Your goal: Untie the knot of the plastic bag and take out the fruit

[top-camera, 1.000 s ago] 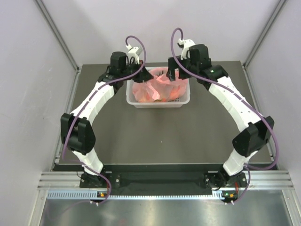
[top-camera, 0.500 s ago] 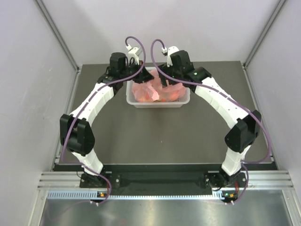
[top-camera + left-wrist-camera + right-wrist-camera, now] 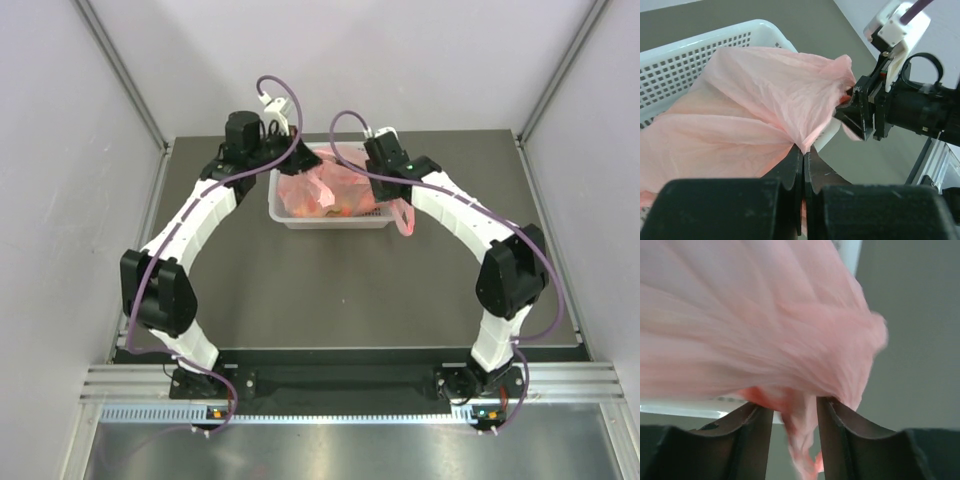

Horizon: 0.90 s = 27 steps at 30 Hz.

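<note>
The pink plastic bag lies in the white basket at the back of the table. My left gripper is shut on a pinch of the bag's film, which it holds up taut at the basket's left end. My right gripper is at the basket's right rim, jaws partly apart around a bunched, twisted strand of the bag, with gaps on both sides of it. A pink tail hangs over that rim. I cannot tell whether this strand is the knot. The fruit shows only as orange patches through the plastic.
The basket's perforated wall fills the left wrist view behind the bag, and the right gripper's black body sits close beyond it. Dark tabletop spreads in front of the basket. Grey walls close in both sides.
My right arm has moved down to the basket's right rim. Its jaws have narrowed around the bag's bunched end, and a pink tail now hangs outside. The left gripper stays shut.
</note>
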### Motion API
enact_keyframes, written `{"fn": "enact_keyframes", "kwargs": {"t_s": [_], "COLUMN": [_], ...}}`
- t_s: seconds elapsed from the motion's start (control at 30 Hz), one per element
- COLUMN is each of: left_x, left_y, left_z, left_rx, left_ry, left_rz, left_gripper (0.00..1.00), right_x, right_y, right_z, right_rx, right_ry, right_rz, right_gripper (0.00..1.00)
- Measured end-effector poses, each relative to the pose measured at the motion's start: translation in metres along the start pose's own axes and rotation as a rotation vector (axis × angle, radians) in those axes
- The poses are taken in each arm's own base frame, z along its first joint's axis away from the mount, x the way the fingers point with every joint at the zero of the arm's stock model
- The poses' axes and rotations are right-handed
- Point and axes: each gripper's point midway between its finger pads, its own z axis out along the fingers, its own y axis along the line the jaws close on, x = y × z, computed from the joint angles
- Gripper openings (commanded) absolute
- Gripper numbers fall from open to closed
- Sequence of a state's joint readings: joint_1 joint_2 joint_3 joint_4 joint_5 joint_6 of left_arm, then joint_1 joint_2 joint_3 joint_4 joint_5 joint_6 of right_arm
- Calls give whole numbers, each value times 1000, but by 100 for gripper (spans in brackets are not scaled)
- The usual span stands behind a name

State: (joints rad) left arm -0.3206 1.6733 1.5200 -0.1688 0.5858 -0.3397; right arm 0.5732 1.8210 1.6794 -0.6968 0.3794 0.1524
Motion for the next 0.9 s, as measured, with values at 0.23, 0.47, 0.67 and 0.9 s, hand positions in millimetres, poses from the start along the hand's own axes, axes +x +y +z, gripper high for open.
{"fn": "enact_keyframes", "kwargs": {"t_s": [0.23,0.47,0.67,0.9], "left_x": [-7,-11,-18,-43], "left_y": [18,35,57,51], "left_z": [-11,-14,-21,-27], "left_rx": [-41,-113,-198,-188], "left_ry": [-33,-51,-81,-96], "left_rz": [-5,7,-6,35], "left_gripper": [0,15,57,88], "right_x": [37,20,18,42], "right_y": [-48,-52,-50,-43], "right_z": [12,-2,-12,-10], "right_rx": [99,-4,-61,-116], "right_ry": [83,26,-3,33], "right_rz": [52,35,-37,-94], "right_gripper": [0,0,0,3]}}
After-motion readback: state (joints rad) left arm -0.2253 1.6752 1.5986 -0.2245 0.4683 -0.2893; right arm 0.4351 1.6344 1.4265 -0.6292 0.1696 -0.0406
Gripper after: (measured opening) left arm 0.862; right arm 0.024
